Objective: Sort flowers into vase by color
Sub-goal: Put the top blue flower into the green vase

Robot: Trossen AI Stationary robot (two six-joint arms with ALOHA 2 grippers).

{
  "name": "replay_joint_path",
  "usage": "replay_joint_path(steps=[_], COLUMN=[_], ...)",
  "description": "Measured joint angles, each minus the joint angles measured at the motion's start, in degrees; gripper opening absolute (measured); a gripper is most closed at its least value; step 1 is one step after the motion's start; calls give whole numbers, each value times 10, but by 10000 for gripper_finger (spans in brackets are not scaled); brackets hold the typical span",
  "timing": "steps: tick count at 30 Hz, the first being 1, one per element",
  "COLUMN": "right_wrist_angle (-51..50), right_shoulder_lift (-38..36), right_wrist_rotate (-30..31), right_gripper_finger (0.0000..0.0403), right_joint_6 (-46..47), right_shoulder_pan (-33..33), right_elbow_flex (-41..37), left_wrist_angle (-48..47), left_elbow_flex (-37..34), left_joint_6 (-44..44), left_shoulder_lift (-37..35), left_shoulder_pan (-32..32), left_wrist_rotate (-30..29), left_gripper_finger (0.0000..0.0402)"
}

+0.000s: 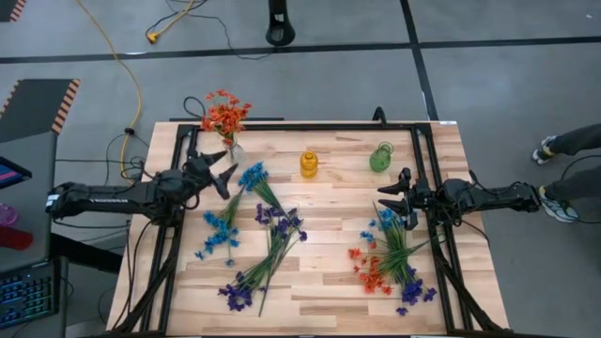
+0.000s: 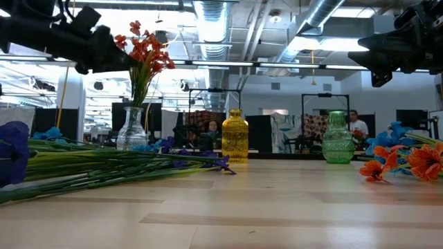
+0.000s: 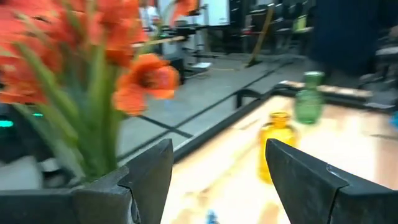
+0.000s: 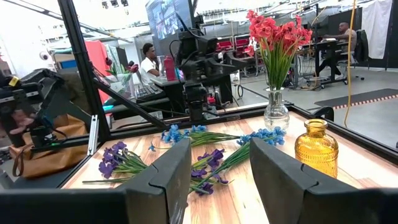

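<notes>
A clear glass vase (image 1: 233,150) near the far left corner holds orange-red flowers (image 1: 223,115), their stems standing in its neck (image 2: 131,111). My left gripper (image 1: 223,176) hovers open just near of it, holding nothing; the orange flowers (image 3: 93,74) fill the left part of its wrist view. Blue sprigs (image 1: 252,176) and purple sprigs (image 1: 280,223) lie flat on the table's left half. A mixed heap of orange (image 1: 369,269), blue (image 1: 385,220) and purple (image 1: 413,293) sprigs lies on the right. My right gripper (image 1: 392,197) hangs open above that heap's far end, empty.
An empty yellow vase (image 1: 309,164) and an empty green vase (image 1: 380,158) stand upright along the far side. A black frame (image 1: 310,125) runs around the table's edges. People sit in the room beyond the table (image 2: 356,124).
</notes>
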Motion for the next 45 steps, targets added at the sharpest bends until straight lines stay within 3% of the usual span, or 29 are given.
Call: replay_joint_path(steps=[9,21,26,34,38,45], right_wrist_angle=[0,0,-1,-1,-1,-1], right_shoulder_lift=[0,0,0,0,0,0], right_wrist_rotate=[0,0,0,0,0,0], right_gripper_finger=[191,191,191,191,191,191], right_joint_6=[0,0,0,0,0,0], right_shoulder_pan=[0,0,0,0,0,0], right_elbow_flex=[0,0,0,0,0,0], left_wrist_angle=[0,-3,-42,-182,-191,-191], left_elbow_flex=[0,3,34,116,144,188], left_joint_6=[-122,-278,-303,-313,-333,-491], left_shoulder_lift=[11,95,128,188,231,317], left_shoulder_pan=[-60,-97,-103,-106,-106,-106], left_wrist_rotate=[20,32,59,57,49,50], left_gripper_finger=[245,245,245,245,245,245])
